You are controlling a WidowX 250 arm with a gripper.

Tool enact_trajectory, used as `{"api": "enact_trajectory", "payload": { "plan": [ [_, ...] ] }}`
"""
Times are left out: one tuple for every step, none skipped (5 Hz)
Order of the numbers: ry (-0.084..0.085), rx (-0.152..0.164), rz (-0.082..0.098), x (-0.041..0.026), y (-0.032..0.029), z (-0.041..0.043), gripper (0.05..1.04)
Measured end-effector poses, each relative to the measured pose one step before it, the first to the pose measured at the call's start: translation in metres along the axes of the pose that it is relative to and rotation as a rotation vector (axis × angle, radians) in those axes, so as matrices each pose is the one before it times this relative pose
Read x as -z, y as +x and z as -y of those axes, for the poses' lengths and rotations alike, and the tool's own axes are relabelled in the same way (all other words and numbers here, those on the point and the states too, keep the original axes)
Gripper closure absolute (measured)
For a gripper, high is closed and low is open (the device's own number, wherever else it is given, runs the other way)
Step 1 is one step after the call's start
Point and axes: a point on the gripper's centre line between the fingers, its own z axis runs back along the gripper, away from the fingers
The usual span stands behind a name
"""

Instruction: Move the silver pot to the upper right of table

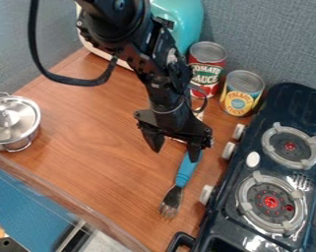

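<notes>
The silver pot (13,122) with its lid on stands at the left edge of the wooden table (101,140), near the table's front edge. My gripper (174,147) hangs over the middle right of the table, well to the right of the pot. Its two fingers are spread apart, open, with the right one over the upper end of a blue-handled fork. The pot is not touched by the gripper.
The blue-handled fork (186,170) lies below the gripper. A tomato sauce can (206,66), a pineapple can (241,93) and a teal object (180,19) stand at the back. A dark toy stove (252,197) occupies the right side.
</notes>
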Motion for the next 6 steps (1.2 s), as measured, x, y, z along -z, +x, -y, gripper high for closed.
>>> {"api": "enact_trajectory", "payload": {
  "plan": [
    [0.0026,-0.0059,-0.025,0.00507,-0.00623,-0.0018,0.085],
    [-0.018,-0.0846,0.0283,-0.01204,0.00126,-0.02537,0.085],
    [0.0285,-0.0452,0.053,-0.02548,-0.00387,-0.01886,0.085],
    [0.0597,-0.0704,0.0254,-0.02322,-0.00401,-0.03421,0.085],
    [0.0877,-0.1067,0.0176,-0.01267,0.00096,-0.04494,0.085],
    [0.0872,-0.2006,0.0029,0.00483,0.00052,-0.05137,0.085]
  ]
}}
